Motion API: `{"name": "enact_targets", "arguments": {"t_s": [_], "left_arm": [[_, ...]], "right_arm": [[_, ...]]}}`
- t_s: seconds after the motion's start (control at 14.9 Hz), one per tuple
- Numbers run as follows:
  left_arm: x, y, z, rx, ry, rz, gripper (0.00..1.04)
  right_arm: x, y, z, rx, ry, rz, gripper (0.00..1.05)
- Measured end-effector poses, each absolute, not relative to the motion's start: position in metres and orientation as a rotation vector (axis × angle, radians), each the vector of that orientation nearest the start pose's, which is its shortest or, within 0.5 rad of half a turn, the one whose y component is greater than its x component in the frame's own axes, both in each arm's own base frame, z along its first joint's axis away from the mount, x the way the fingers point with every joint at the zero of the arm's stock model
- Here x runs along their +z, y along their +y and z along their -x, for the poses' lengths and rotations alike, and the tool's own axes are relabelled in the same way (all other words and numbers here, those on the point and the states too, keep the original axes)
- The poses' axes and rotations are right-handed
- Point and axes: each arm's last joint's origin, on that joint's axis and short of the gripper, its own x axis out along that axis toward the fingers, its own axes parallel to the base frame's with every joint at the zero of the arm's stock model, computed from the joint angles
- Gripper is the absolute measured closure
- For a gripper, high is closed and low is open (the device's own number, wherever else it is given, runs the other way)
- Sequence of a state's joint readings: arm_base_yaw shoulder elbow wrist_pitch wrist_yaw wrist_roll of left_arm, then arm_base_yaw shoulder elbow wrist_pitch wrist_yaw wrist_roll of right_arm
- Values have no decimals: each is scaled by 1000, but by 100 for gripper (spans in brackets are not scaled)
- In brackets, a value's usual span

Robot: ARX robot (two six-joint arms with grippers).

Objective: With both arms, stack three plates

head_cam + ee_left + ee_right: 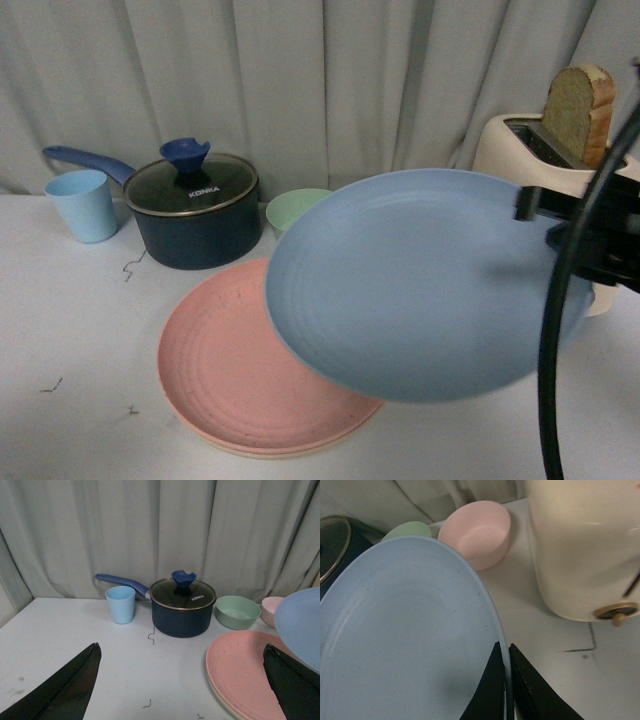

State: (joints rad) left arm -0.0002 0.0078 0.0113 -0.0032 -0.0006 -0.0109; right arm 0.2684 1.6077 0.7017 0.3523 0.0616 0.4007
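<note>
The light blue plate (420, 280) hangs tilted in the air, overlapping the right part of the pink plate (230, 370). My right gripper (530, 210) is shut on its right rim. In the right wrist view the fingertips of that gripper (505, 680) pinch the rim of the light blue plate (405, 640). The pink plate lies flat on the cream-beige plate (265, 452), of which only the rim shows. My left gripper (182, 680) stands open and empty, high over the table, to the left of the pink plate (240, 670) and the cream-beige rim (216, 692). It does not show in the front view.
A dark blue pot (195, 210) with a glass lid and a light blue cup (83, 205) stand at the back left. A green bowl (295, 208) and a pink bowl (480, 530) sit behind the plates. A cream toaster (540, 150) with bread stands back right. A black cable (555, 340) hangs in front.
</note>
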Motion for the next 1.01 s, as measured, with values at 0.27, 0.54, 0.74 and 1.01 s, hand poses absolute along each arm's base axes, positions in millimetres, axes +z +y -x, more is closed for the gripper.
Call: {"name": "enact_targets", "arguments": {"t_s": [0.27, 0.54, 0.74, 1.01], "left_arm": [[166, 0, -98, 0, 0, 11, 7], [166, 0, -98, 0, 0, 11, 7], [166, 0, -98, 1, 0, 11, 7], [166, 0, -98, 1, 0, 11, 7]], "right_arm": [[152, 118, -326, 116, 625, -298, 102], [124, 162, -347, 125, 723, -254, 102], [114, 170, -351, 116, 744, -256, 102], [107, 177, -346, 133, 752, -264, 102]]}}
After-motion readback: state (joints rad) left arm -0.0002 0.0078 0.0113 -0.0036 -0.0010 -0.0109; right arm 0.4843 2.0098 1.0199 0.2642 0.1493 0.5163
